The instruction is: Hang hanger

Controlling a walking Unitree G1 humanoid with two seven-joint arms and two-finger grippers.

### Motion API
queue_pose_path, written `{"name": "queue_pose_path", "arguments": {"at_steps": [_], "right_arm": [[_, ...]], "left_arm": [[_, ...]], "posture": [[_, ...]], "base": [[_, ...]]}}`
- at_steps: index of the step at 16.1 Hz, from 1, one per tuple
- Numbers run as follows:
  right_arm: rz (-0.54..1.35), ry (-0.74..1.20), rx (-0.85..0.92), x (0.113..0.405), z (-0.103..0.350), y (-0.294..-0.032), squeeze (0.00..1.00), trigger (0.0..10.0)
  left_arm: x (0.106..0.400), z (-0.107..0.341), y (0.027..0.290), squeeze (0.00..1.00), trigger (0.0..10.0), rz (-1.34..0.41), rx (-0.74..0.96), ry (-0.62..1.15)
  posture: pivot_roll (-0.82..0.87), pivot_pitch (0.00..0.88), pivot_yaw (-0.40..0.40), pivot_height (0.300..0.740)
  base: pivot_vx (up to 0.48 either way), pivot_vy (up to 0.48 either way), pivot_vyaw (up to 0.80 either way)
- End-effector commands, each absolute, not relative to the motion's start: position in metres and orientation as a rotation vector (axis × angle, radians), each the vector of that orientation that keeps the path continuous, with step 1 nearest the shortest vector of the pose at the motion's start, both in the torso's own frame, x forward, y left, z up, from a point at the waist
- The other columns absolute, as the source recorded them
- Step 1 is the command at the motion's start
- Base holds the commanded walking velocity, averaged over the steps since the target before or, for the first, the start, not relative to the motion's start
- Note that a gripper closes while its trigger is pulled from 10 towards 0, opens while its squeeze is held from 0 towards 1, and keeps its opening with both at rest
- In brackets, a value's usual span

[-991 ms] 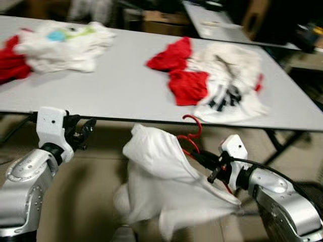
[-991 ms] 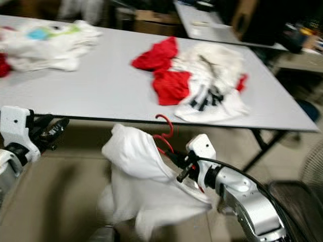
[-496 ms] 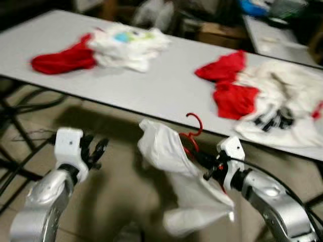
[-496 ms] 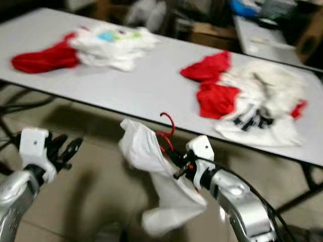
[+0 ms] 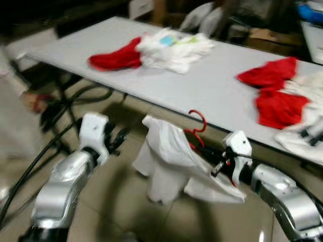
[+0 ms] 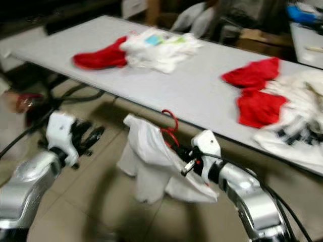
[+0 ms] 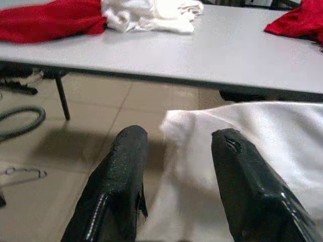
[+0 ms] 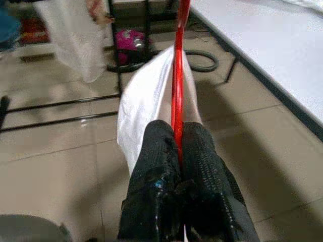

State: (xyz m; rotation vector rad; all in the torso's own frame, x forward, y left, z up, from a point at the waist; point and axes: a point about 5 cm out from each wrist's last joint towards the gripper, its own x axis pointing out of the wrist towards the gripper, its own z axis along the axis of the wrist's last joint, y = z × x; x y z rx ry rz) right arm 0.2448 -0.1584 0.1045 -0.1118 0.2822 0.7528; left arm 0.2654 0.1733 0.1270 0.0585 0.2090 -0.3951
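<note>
A red hanger carries a white garment that hangs off it above the tiled floor, in front of the grey table's edge. My right gripper is shut on the hanger; in the right wrist view its fingers pinch the red bar with white cloth draped on both sides. My left gripper is held out to the left of the garment, open and empty. The left wrist view shows its two fingers spread apart, with the white garment just beyond them.
A long grey table holds piles of red and white clothes and more red and white clothes. Table legs and a black cable lie on the floor at left. A dark rack frame stands on the tiles.
The camera has swung left, so the table and clothes have shifted right in view. Both arms have moved a little, the right still gripping the hanger with the garment.
</note>
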Motion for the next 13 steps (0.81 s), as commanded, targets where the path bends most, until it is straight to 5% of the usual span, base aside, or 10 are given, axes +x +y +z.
{"name": "queue_pose_path", "arguments": {"at_steps": [1, 10, 13], "right_arm": [[0.754, 0.249, -0.11, 0.246, 0.111, -0.157, 0.0, 10.0], [0.676, 0.223, -0.063, 0.278, 0.106, -0.162, 0.0, 10.0], [0.576, 0.223, -0.016, 0.28, 0.1, -0.166, 0.0, 10.0]], "left_arm": [[0.262, 0.122, 0.172, 0.0, 10.0, -0.397, 0.071, 0.234], [0.258, 0.113, 0.196, 0.0, 10.0, -0.275, 0.097, 0.227], [0.273, 0.11, 0.19, 0.0, 10.0, -0.228, 0.088, 0.208]], "posture": [[0.01, 0.0, -0.034, 0.74], [0.14, 0.0, -0.137, 0.74], [0.1, 0.0, -0.071, 0.74]], "base": [[0.0, 0.0, 0.8], [0.0, 0.0, 0.8], [0.0, 0.0, 0.8]]}}
